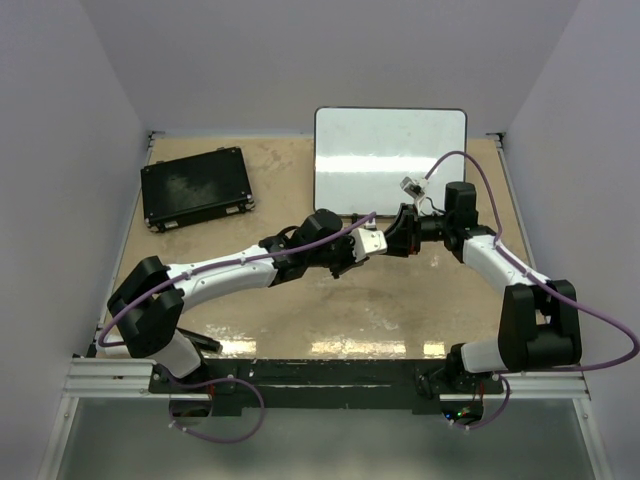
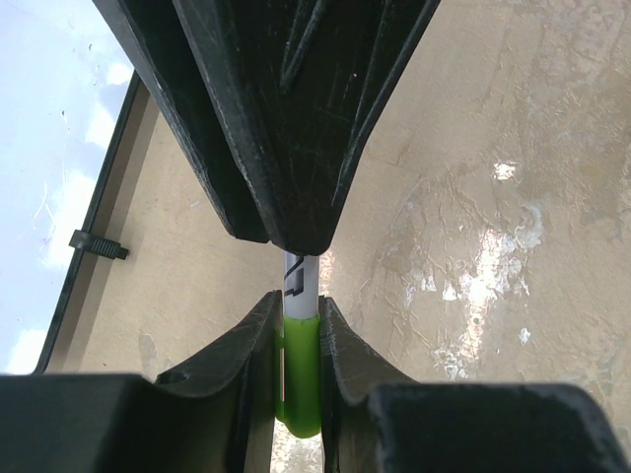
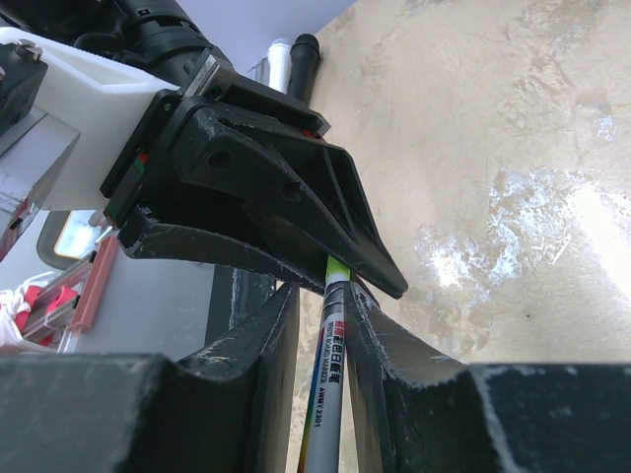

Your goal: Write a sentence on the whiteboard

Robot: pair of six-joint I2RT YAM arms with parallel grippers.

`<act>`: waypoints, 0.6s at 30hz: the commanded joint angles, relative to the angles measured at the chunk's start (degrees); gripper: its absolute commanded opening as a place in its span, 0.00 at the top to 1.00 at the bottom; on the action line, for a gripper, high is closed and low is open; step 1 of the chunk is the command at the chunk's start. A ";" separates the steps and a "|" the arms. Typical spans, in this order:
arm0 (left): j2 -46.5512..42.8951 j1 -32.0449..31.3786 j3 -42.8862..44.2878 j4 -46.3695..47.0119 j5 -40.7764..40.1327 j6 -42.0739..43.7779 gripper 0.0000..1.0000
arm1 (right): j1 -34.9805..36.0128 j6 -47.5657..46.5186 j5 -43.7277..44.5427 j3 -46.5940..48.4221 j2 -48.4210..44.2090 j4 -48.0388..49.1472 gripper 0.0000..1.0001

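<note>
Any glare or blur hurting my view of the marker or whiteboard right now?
Top external: sharp; pale reflections streak the whiteboard and the near edge of the table. Left wrist: whiteboard washed out, marker clear. Right wrist: marker print readable, bright glare on the table behind.

The table (image 1: 300,320) has a pale beige top with shiny patches near the front edge. 2 things lie flat on it: the whiteboard (image 1: 390,150) at the far edge, right of the middle, and a black case (image 1: 195,187) at the far left, a little turned, well apart from the board.
</note>
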 commanded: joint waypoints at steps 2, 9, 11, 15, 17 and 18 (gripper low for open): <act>-1.22 0.63 2.38 0.92 -0.71 1.11 1.00 | -0.13 0.49 -1.48 0.08 0.41 0.76 0.69; -1.31 0.72 2.82 0.83 -0.45 1.38 1.00 | -0.22 -4.41 0.80 1.83 1.11 -5.28 0.69; -1.40 0.72 2.82 0.83 -0.27 1.46 1.00 | -0.13 -10.30 3.08 3.14 1.99 -12.02 0.69; -1.05 0.72 2.82 0.74 -0.01 1.46 1.00 | -0.13 -14.54 1.95 5.26 3.49 -16.02 0.71; -0.96 0.80 2.73 0.66 0.08 1.46 1.00 | -0.05 -14.54 1.78 5.17 3.23 -15.76 0.69; -0.96 0.80 2.64 0.66 0.25 1.38 1.00 | -0.13 -14.11 1.43 5.09 3.14 -15.67 0.67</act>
